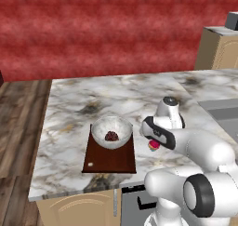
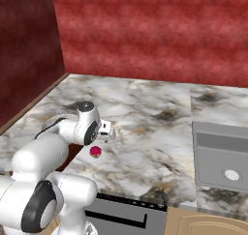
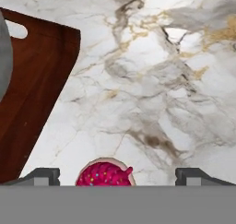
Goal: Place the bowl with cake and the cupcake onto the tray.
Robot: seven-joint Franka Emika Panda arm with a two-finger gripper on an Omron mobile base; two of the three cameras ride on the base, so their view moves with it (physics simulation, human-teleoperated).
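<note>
Landmark: tray [image 1: 109, 161], dark board on the marble counter [image 1: 69, 122], close to the counter's front edge.

Nearest: the arm's white links cover the counter's front edge beside the tray in the left base view, and most of the tray in the right base view, where just a dark sliver shows.

Gripper [image 3: 117, 174] hangs over the cupcake [image 3: 105, 174]; fingertips [image 3: 42, 175] stand wide apart, one on each side of the pink top, not touching it. Only the cupcake's upper half shows in the hand view; its base is cut off.

Cupcake [image 1: 153, 146] sits on bare marble just beside the tray's long edge, off the board. In the left base view the forearm hides part of it; in the right base view [image 2: 96, 152] it is fully seen.

Bowl with cake [image 1: 112, 132] rests on the tray's far half, its rim about reaching both long edges. Tray's near half is bare, pale dot visible.

Slot handle shows in the hand view, partly behind the bowl's grey rim.

Beyond the tray: open marble up to the red wall [image 1: 107, 29].
</note>
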